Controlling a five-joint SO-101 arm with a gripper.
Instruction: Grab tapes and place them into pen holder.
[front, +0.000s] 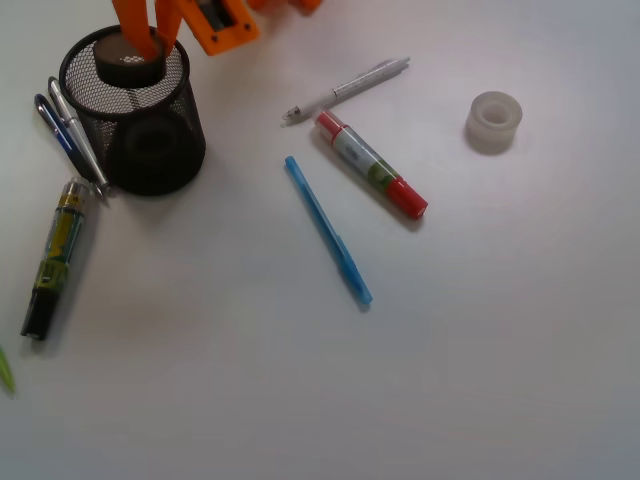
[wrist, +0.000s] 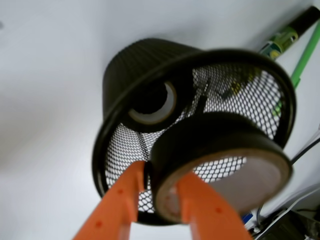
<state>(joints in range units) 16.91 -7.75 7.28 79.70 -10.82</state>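
A black mesh pen holder (front: 135, 115) stands at the far left of the front view. My orange gripper (front: 150, 40) reaches down over its mouth, shut on a black tape roll (front: 130, 62) held at the rim. In the wrist view the two orange fingers (wrist: 117, 205) pinch the wall of the black tape roll (wrist: 220, 160), one inside its core, one outside, just above the pen holder (wrist: 150, 85). Another tape roll (wrist: 152, 107) lies on the holder's bottom. A translucent white tape roll (front: 494, 121) sits on the table at the far right.
A silver pen (front: 345, 90), a red-capped marker (front: 372, 165) and a blue pen (front: 328, 230) lie mid-table. Two pens (front: 70, 130) and a yellow-black marker (front: 55, 255) lie left of the holder. A green tip (front: 5, 370) shows at the left edge.
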